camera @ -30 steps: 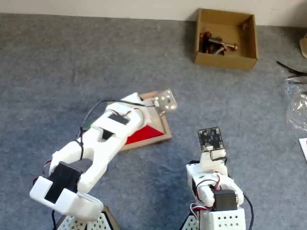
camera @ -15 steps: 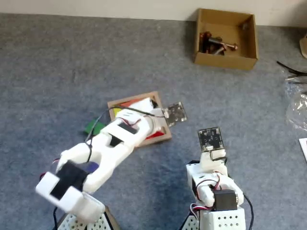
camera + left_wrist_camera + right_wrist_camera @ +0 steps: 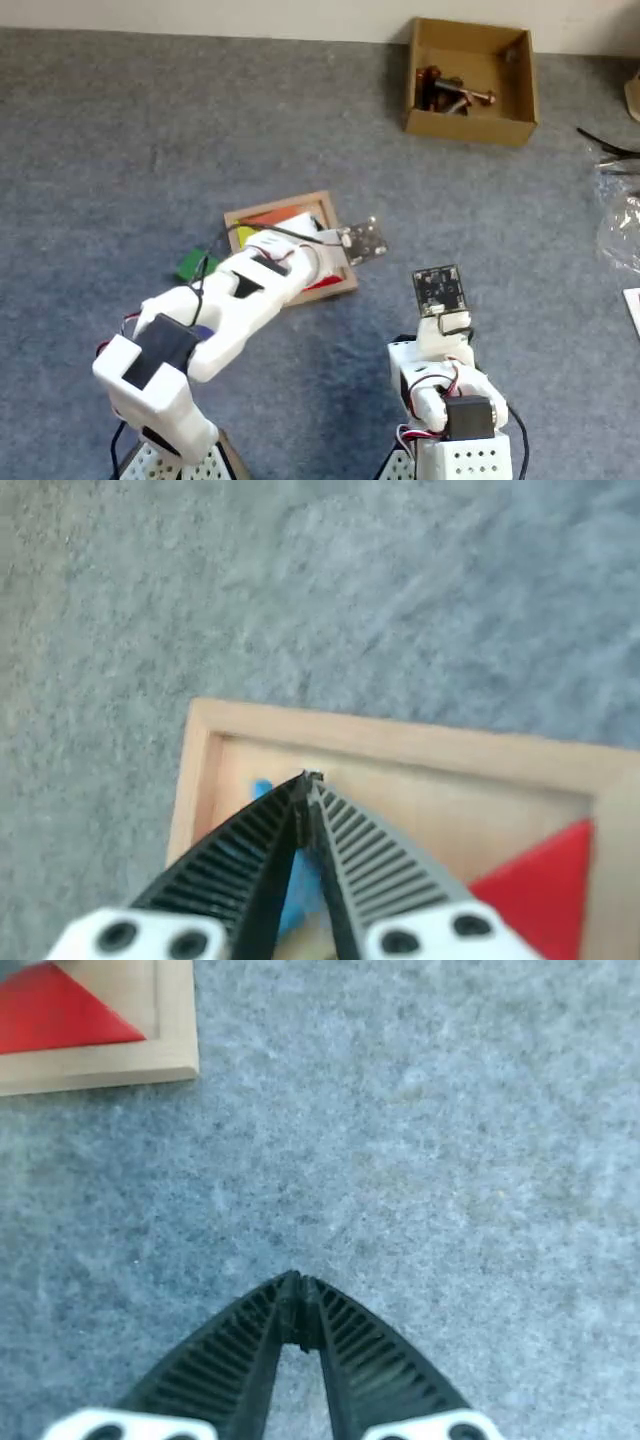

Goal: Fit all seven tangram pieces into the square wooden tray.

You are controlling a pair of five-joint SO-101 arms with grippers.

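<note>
Left gripper (image 3: 310, 780): fingers together, tips down near a corner of the tray (image 3: 400, 735).
Blue piece (image 3: 262, 792): inside the tray, we judge directly beneath those tips.
Green piece (image 3: 190, 266): outside the tray, near our left arm.
Right gripper (image 3: 297, 1305): fingers together, off the tray.

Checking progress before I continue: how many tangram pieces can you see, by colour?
Red piece: 1
Orange piece: 1
Yellow piece: 1
Green piece: 1, outside the tray
Blue piece: 1
Purple piece: 1, outside the tray
Total: 6 visible; part of the tray is hidden.
</note>
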